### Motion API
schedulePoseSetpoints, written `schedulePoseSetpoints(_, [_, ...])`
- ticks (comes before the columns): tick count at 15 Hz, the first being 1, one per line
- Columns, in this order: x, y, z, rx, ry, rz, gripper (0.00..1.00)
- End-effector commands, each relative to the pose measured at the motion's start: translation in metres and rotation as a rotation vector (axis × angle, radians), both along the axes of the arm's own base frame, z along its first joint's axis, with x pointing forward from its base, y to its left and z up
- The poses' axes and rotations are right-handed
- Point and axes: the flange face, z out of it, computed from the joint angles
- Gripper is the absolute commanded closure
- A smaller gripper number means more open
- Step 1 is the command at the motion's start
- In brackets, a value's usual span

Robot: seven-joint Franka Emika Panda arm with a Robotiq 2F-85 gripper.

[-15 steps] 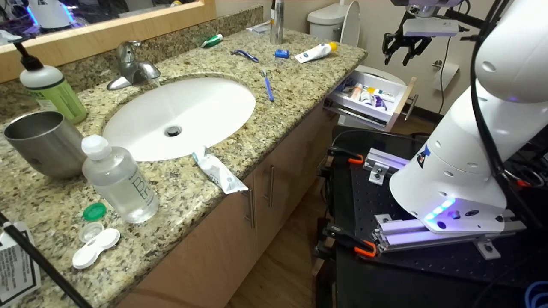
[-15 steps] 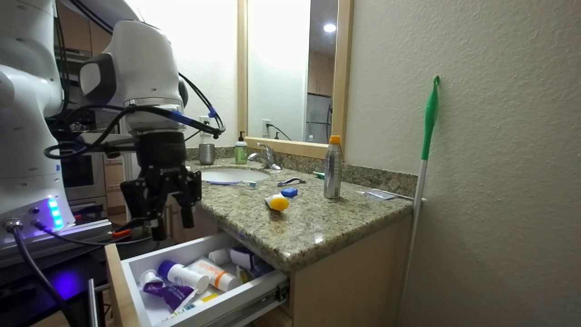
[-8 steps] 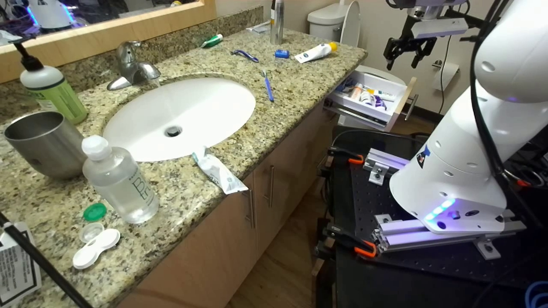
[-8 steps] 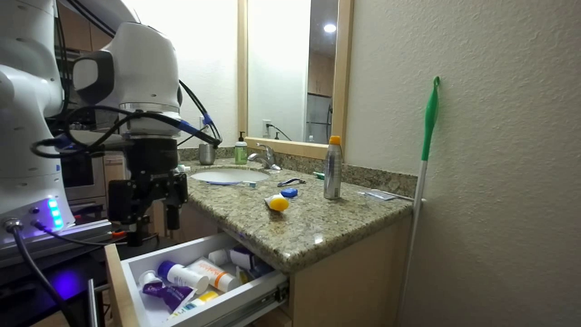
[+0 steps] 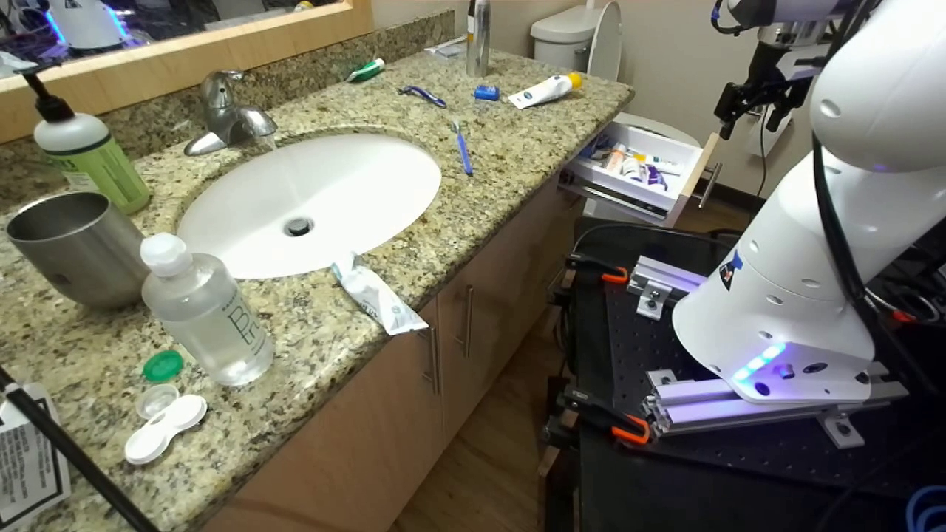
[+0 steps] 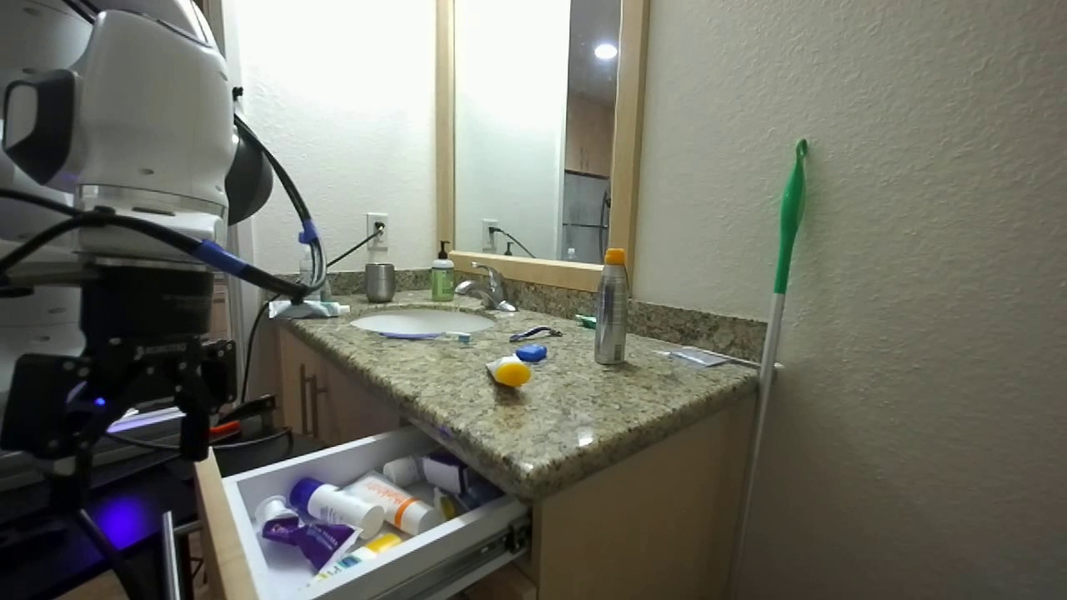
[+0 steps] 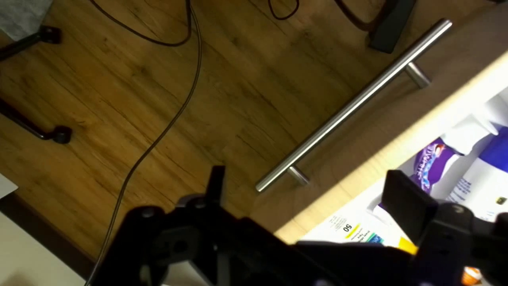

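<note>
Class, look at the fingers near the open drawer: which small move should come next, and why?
Probably a small turn, to bring the fingers squarer to the handle of the drawer. In the wrist view they stand apart and hold nothing, and the handle runs aslant, one end showing between them; closing at this angle would likely meet it crookedly.

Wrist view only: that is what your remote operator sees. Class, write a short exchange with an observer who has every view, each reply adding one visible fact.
Operator: I see a handle on an open drawer. What does it slide out of?
Observer: Both exterior views show it jutting out beneath a counter, near one end.
Operator: Anything tall standing on top at that end?
Observer: Yes, a silver can with an orange cap stands there, upright.
</note>
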Motion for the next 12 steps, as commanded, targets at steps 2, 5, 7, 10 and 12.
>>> schedulePoseSetpoints(2, [0.002,0.000,0.001,-0.001,0.001,0.001,0.00])
schedulePoseSetpoints(5, [0.063,-0.007,-0.028,0.065,0.064,0.059,0.00])
schedulePoseSetpoints(7, [0.095,-0.009,-0.040,0.110,0.088,0.075,0.00])
schedulePoseSetpoints(10, [0.109,-0.002,-0.040,0.114,0.072,0.097,0.00])
schedulePoseSetpoints(12, [0.118,-0.002,-0.045,0.122,0.085,0.108,0.00])
